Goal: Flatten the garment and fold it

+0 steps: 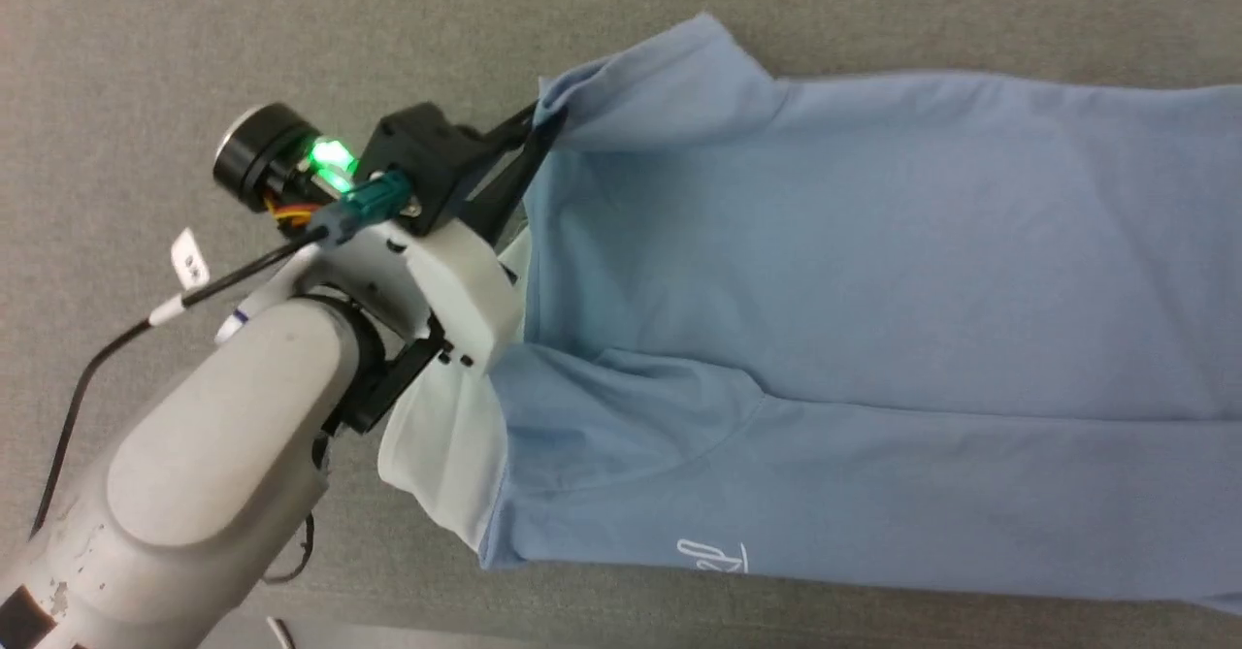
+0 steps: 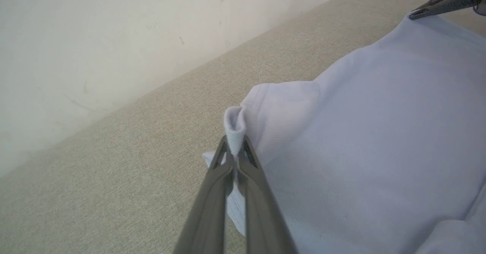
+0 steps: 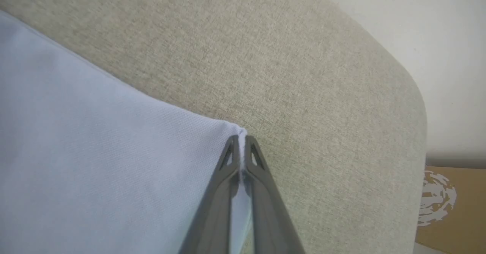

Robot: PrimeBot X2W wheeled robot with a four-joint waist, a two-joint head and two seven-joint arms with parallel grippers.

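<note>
The shirt (image 1: 873, 271) is lying across the grey table (image 1: 194, 28), with its collar (image 1: 446, 445) toward the robot's left and its body running off to the right. The left gripper (image 1: 541, 125) is pinching a small fold at the shirt's far corner, by the shoulder. The right gripper (image 3: 240, 142) is pinching another corner, probably at the hem end, though that view is too close to be sure. The knit is looking soft, light and limp, so it is likely going to sag and stretch between the grips rather than hold shape. Corners and seams are offering the firmest hold. Near the right grip the table's rounded edge is curving away, with a wall (image 3: 436, 37) and a box (image 3: 452, 208) past it. Bare table is lying open beyond the shirt and to its left.
</note>
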